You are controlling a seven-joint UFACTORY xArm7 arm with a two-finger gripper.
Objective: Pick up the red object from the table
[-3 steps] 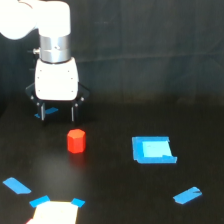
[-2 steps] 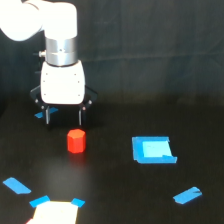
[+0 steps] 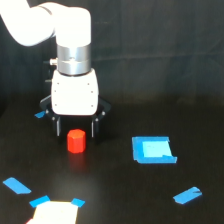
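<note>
End effector (image 3: 75, 131) sits low over the red object (image 3: 76, 141), dark fingers (image 3: 95, 127) spread wide, one each side of it and a bit behind, not gripping. Red object is upright on the black bench (image 3: 115, 200), just under the white end effector body. Blue-edged square (image 3: 153, 150) is well off to the exterior view's right of the red object.

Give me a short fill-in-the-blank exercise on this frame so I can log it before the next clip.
1. The gripper is open, with one finger on each side of the ____ object.
2. That object stands on the ____ table.
3. The blue-edged square lies toward the exterior view's ____ of the object.

Missing words: red; black; right
</note>
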